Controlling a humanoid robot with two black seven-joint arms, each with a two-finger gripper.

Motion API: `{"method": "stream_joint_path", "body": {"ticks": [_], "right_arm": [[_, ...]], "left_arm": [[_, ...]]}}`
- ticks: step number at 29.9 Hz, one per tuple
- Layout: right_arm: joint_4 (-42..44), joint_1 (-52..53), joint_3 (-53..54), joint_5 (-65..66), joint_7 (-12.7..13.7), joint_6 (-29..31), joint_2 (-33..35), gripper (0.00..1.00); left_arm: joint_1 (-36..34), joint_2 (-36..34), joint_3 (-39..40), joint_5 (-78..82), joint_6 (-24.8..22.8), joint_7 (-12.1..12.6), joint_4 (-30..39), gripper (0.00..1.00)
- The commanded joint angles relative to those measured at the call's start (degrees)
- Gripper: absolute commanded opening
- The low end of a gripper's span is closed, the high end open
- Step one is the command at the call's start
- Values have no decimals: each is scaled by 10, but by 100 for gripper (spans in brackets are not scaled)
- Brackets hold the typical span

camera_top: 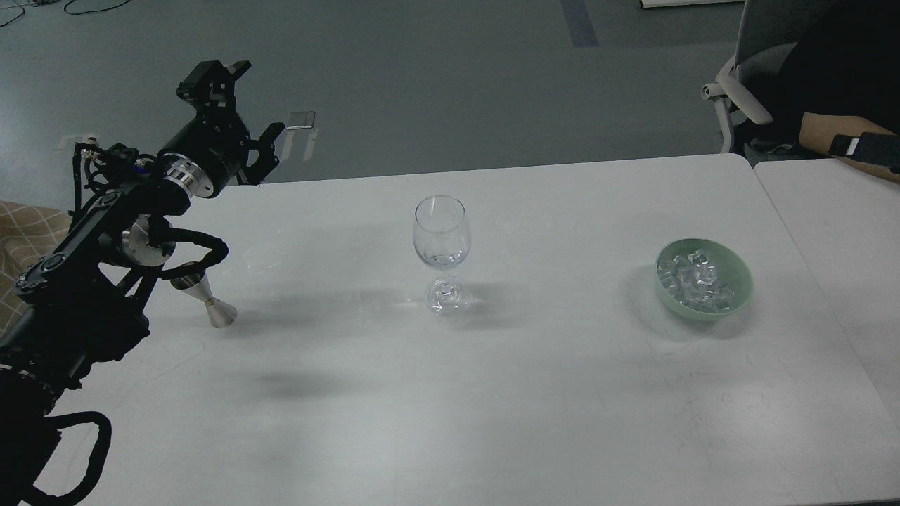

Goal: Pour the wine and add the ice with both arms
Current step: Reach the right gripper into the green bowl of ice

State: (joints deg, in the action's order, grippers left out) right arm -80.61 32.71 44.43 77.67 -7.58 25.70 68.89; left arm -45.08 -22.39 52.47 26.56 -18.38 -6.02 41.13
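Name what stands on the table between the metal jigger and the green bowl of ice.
The head view shows only the wine glass between the jigger and the bowl.

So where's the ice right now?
In the head view the ice sits heaped in a pale green bowl on the right side of the white table, well to the right of the wine glass.

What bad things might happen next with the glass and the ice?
1. The wine glass stands tall on a thin stem in the open middle of the table; a sweeping arm might tip it.
2. The metal jigger sits partly hidden under the left arm, whose tool is open and raised; the arm could knock it over.
3. The ice is heaped in the green bowl; cubes may slip out when grabbed.
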Motion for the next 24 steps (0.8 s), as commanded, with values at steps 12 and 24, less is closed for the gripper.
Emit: {"method": "stream_joint_path", "body": {"ticks": [12, 24], "right_arm": [[34, 3, -55, 187, 13, 23, -148, 100], [87, 35, -116, 193, 16, 23, -194, 100]], "left_arm": [[3, 2, 2, -1, -2, -1, 1, 98], [5, 2, 3, -1, -5, -6, 0, 98]]}}
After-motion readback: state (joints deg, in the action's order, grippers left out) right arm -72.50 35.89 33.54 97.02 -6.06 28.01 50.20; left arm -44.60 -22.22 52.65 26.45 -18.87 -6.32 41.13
